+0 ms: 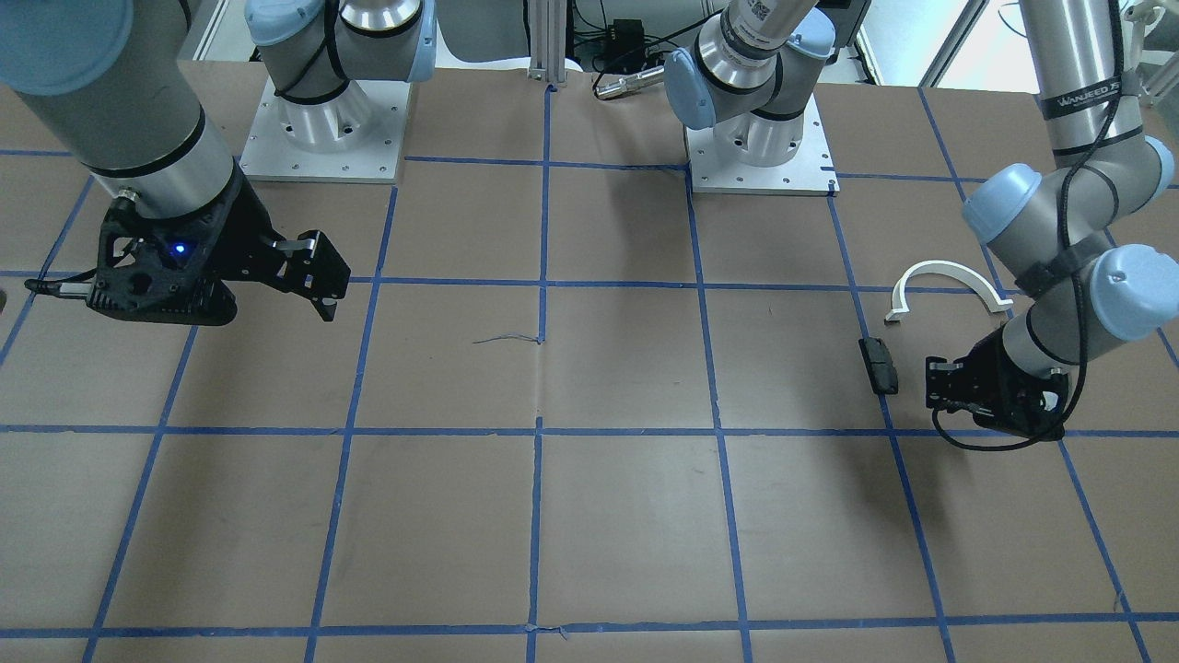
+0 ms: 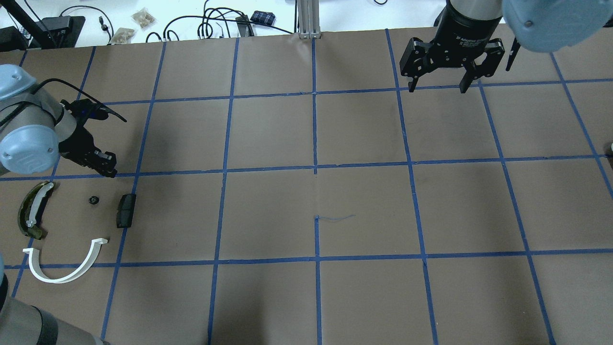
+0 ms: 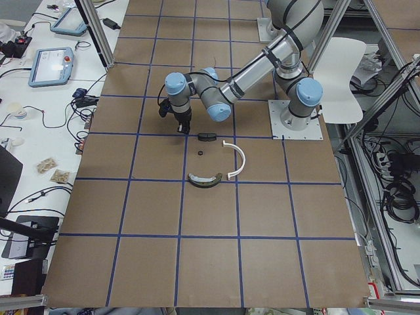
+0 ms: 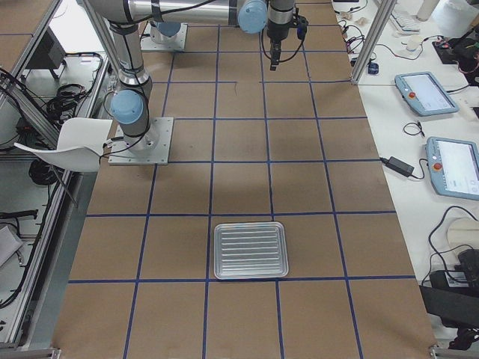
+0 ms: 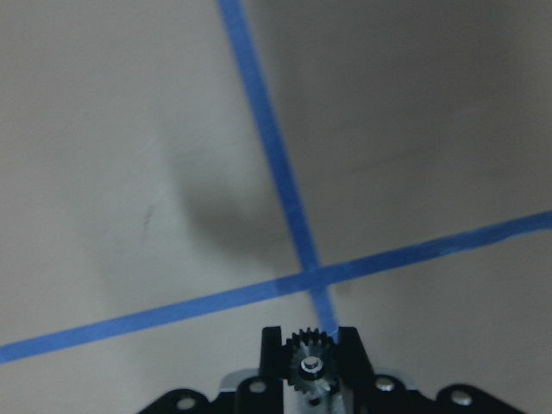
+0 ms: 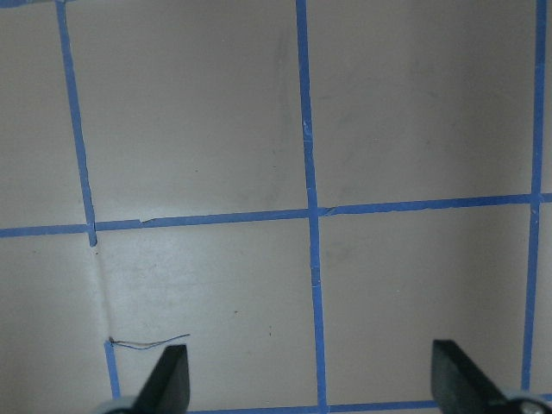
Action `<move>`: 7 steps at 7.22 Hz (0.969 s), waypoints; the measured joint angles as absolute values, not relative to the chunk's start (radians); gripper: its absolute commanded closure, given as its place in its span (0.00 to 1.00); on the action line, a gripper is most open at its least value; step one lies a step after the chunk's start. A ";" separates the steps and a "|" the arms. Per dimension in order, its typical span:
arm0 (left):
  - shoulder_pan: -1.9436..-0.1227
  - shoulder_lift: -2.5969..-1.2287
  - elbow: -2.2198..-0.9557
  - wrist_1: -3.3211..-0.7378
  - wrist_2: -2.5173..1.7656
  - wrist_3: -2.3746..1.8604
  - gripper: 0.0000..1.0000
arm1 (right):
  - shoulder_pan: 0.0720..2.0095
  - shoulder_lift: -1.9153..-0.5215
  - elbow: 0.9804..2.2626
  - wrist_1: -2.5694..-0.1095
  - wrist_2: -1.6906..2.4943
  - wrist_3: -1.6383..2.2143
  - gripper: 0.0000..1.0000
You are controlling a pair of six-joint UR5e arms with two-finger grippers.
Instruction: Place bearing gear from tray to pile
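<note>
In the left wrist view a small black toothed bearing gear (image 5: 308,361) sits clamped between the fingers of my left gripper (image 5: 309,345). That gripper (image 2: 107,168) hovers just beyond the pile: a black block (image 2: 126,210), a white half-ring arc (image 2: 48,277), an olive-green curved piece (image 2: 31,211) and a small round black part (image 2: 94,200). The silver tray (image 4: 251,250) lies far down the table, seen only in the exterior right view. My right gripper (image 2: 437,89) hangs open and empty over the far right squares.
Blue tape lines divide the brown table (image 2: 316,215) into squares. Both arm bases (image 1: 322,129) stand at the robot's edge. Cables and small bags (image 2: 143,17) lie beyond the far edge of the table.
</note>
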State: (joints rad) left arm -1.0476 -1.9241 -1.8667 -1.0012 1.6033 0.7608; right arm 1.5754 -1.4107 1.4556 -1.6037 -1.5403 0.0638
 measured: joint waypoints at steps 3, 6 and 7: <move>-0.998 -1.923 -1.939 -0.966 1.603 0.788 0.22 | 1.575 -1.410 1.448 -1.608 -1.542 0.062 0.00; -0.998 -1.903 -1.939 -0.961 1.596 0.778 0.00 | 1.575 -1.411 1.447 -1.611 -1.541 0.056 0.00; -1.023 -1.867 -1.925 -0.991 1.596 0.754 0.00 | 1.575 -1.411 1.448 -1.611 -1.541 0.055 0.00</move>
